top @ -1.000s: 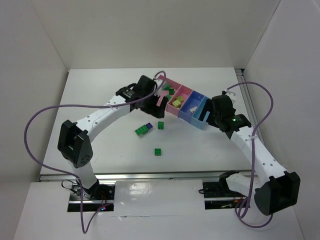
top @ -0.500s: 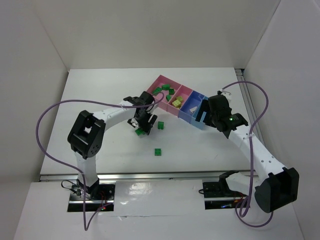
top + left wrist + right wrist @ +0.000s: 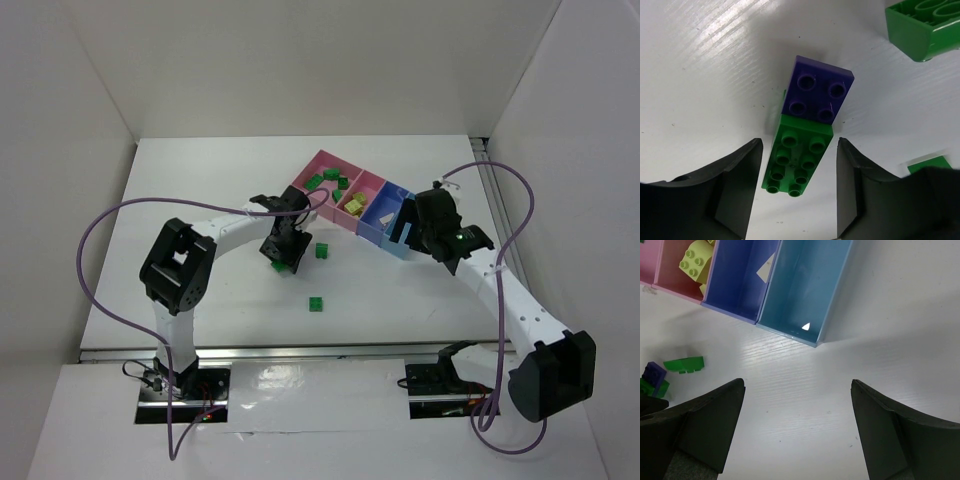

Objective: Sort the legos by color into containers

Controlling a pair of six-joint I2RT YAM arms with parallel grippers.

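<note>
Right between the fingers of the left gripper (image 3: 797, 150) lies a green brick (image 3: 797, 162), flat on the white table (image 3: 705, 75) with its studs up. A purple brick (image 3: 817, 95) touches its far end, just past the fingertips. The jaws are parted and straddle the green brick. One finger is almost at its side and the other leaves a strip of table showing, so nothing is clamped. Further ahead of that hand and off to one side, a second green brick (image 3: 920, 25) lies apart from the pair. From above, a third green brick (image 3: 315, 303) sits well behind the hand, toward the arm bases.

The right gripper (image 3: 797, 385) hangs over bare table with its jaws spread wide and nothing between them. Just ahead of its fingertips is the near end of the light blue tray (image 3: 805, 285). The blue tray (image 3: 735, 275) is pressed against that tray's side. Next along is the small pink tray (image 3: 667, 265), holding pale yellow bricks (image 3: 695, 260). At the far end of the row, the large pink tray (image 3: 322, 155) holds several green bricks (image 3: 343, 183).
</note>
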